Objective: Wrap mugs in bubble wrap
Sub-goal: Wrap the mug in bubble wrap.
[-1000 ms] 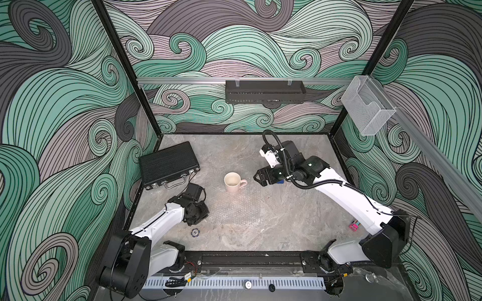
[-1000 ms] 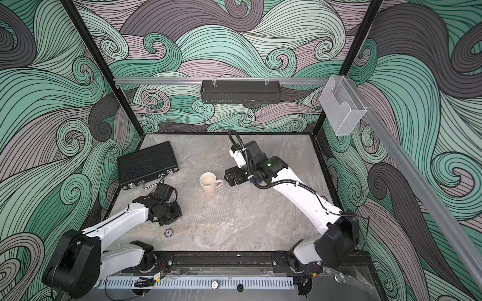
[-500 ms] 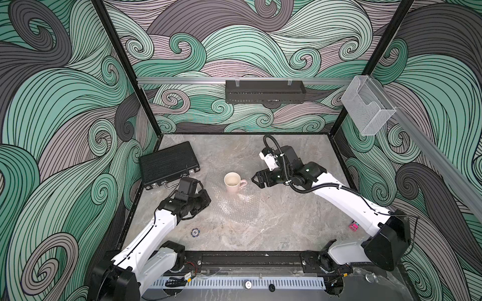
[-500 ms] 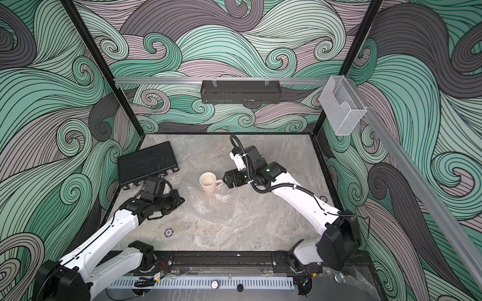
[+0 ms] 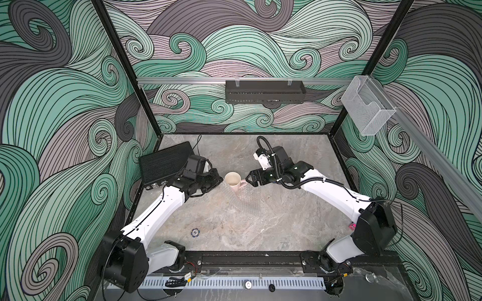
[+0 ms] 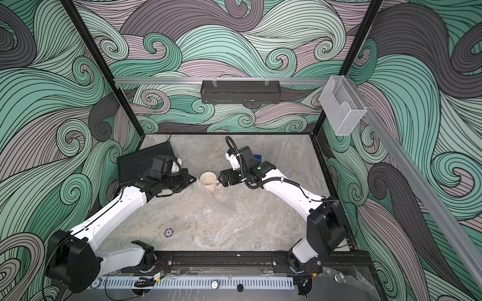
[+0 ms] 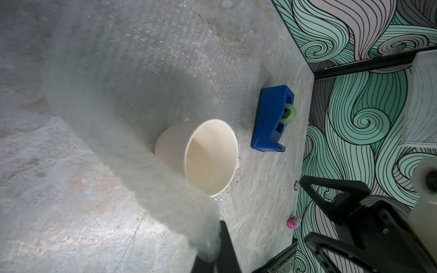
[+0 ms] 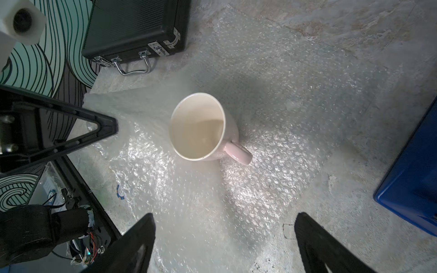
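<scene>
Mug (image 5: 233,181) stands upright on the wrap (image 8: 272,118), roughly mid tabletop (image 5: 234,229).
- Mug is pale pink outside, cream inside, and empty. Its pink loop handle (image 8: 238,153) points at the right pincer (image 5: 249,179).
- Wrap is clear with fine bubbles, shiny at the creases. It lies flat under the mug and spreads out on the handle side. On the side opposite the handle its edge is raised off the tabletop and stands up beside the mug wall.
- Left pincer (image 7: 212,255) is clamped together on that raised edge, just beside the mug rim.
- Right pincer has its jaws wide apart with nothing in them, just beside the handle and over the wrap. Can't tell whether it touches the handle.
- Blue tape dispenser (image 7: 272,118) is near the mug, handle side, toward the back wall.
- Black case (image 5: 165,164) is well apart from the mug, on the side away from the handle.
- Poker chip (image 5: 195,232) is well apart from the mug, toward the front rail.
</scene>
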